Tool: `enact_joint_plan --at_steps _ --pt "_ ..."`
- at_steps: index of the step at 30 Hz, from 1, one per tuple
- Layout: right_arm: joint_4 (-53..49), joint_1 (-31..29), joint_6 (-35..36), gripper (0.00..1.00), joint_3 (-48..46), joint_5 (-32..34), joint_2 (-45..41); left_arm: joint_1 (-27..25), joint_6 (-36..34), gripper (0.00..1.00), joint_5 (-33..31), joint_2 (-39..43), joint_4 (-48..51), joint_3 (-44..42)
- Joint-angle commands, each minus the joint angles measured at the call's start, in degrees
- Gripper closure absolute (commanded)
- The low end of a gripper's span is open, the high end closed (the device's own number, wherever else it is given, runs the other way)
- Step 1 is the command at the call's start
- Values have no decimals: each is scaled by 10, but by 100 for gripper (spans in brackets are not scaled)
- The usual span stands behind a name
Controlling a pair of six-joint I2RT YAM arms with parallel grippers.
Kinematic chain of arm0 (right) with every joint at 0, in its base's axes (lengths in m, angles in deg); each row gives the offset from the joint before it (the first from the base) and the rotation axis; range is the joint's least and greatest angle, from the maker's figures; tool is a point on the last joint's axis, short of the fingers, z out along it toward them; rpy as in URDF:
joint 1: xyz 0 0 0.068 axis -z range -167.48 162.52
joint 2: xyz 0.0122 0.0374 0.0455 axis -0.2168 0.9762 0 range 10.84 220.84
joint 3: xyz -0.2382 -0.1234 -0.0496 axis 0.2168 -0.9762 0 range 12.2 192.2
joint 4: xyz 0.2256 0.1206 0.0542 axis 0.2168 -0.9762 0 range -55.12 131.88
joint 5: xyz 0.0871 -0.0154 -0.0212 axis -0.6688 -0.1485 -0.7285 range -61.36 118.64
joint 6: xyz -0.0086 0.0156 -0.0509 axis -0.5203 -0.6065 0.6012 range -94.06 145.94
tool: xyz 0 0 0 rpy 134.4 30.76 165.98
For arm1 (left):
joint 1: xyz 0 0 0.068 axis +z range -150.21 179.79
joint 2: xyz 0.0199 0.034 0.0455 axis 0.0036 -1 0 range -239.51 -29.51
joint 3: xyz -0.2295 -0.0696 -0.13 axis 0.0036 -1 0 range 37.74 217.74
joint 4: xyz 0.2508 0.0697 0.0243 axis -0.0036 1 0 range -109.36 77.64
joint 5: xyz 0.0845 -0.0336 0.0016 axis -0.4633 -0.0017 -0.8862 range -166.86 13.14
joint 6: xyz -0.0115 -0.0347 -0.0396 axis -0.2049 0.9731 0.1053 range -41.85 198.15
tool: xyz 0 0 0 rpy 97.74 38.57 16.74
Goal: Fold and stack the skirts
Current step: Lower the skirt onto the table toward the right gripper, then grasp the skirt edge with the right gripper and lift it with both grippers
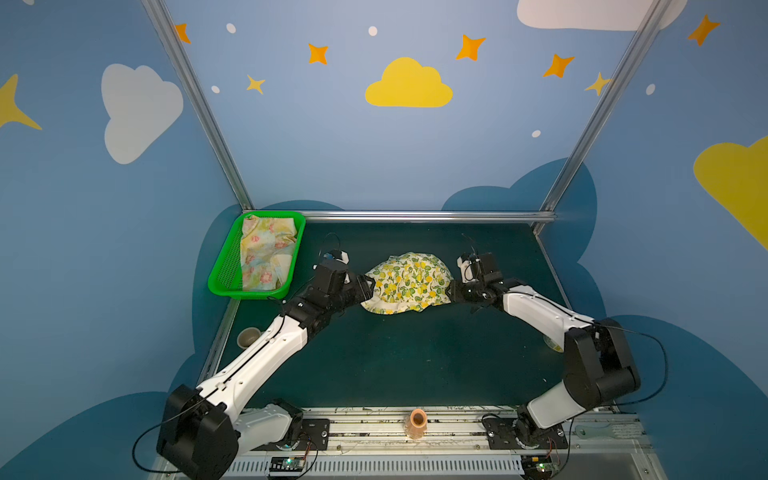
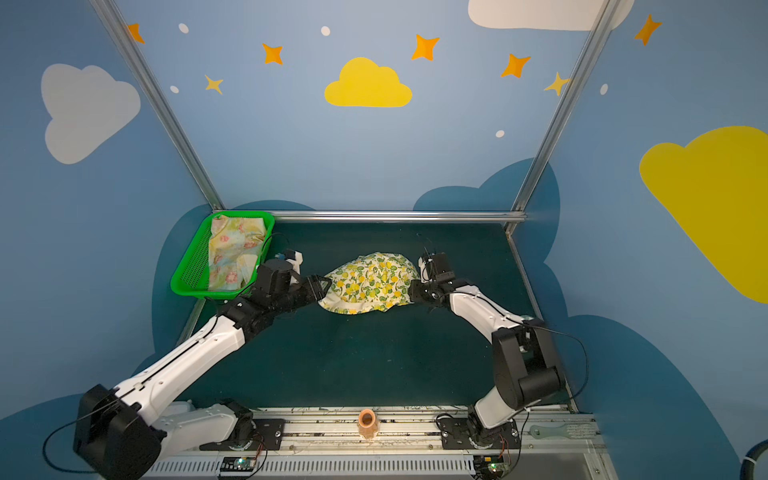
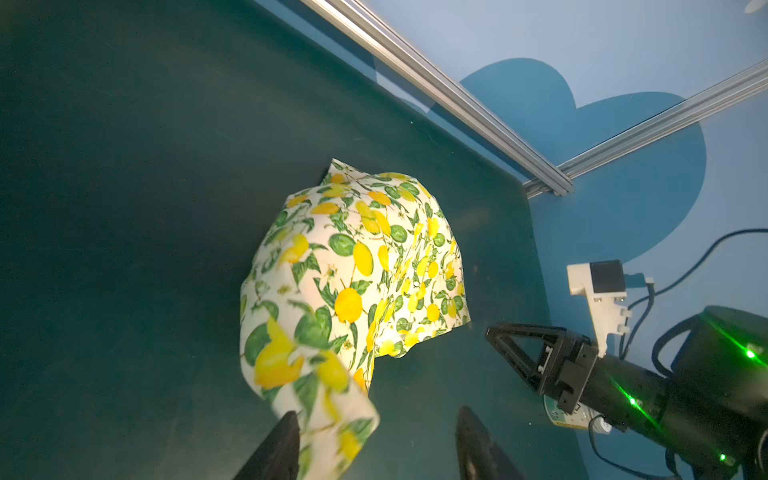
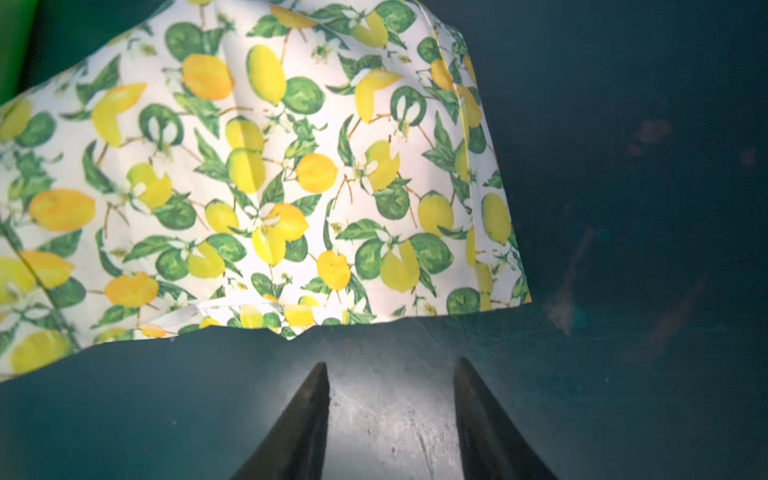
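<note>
The cream skirt with lemons and green leaves (image 1: 409, 282) (image 2: 370, 282) lies bunched in a mound mid-table. My left gripper (image 1: 370, 289) (image 2: 324, 286) is at its left edge. In the left wrist view its jaws (image 3: 377, 411) stand open, and a blurred corner of that skirt (image 3: 353, 270) hangs loose beside one finger. My right gripper (image 1: 451, 291) (image 2: 411, 291) (image 4: 391, 361) is open and empty, just short of the skirt's right hem (image 4: 249, 166). The pale yellow skirt with pink flowers (image 1: 266, 253) (image 2: 232, 253) lies folded in the green basket.
The green perforated basket (image 1: 226, 266) (image 2: 191, 270) stands at the back left corner. A small cup (image 1: 248, 336) sits just inside the mat's left edge. An orange tape roll (image 1: 417, 422) rests on the front rail. Aluminium rails (image 1: 415, 216) edge the table at the back.
</note>
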State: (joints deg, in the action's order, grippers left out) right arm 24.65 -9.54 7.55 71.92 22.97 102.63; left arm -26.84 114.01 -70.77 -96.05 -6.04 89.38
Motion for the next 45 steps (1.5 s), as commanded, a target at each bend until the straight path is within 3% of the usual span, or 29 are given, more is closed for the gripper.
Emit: enact_joint_plan --at_steps 1,4,10,14,22,30,35,37,40,42,45 --pt "-67 4 -13 51 49 -3 37 13 4 33 -57 33 37 -18" --pt "-54 16 -23 49 49 -19 55 20 7 34 -51 24 41 -23" --pt "-55 56 -39 46 49 -57 83 25 22 22 -40 -49 56 -19" --pt "-37 94 -51 45 33 -105 92 30 30 22 -29 -94 95 -22" --pt "-16 109 -58 48 40 -131 141 40 67 21 -12 -99 67 -72" --pt "7 113 -71 55 56 -158 175 40 99 38 34 -140 0 -101" --pt "14 113 -76 67 64 -174 184 36 112 52 56 -182 -48 -98" --pt "17 113 -77 77 64 -179 182 34 112 57 52 -195 -52 -92" --pt "20 113 -79 99 63 -185 173 35 113 74 45 -208 -63 -87" --pt "20 113 -80 100 61 -185 161 35 112 93 38 -212 -62 -81" --pt "15 113 -76 100 59 -184 135 36 104 96 25 -209 -53 -72"
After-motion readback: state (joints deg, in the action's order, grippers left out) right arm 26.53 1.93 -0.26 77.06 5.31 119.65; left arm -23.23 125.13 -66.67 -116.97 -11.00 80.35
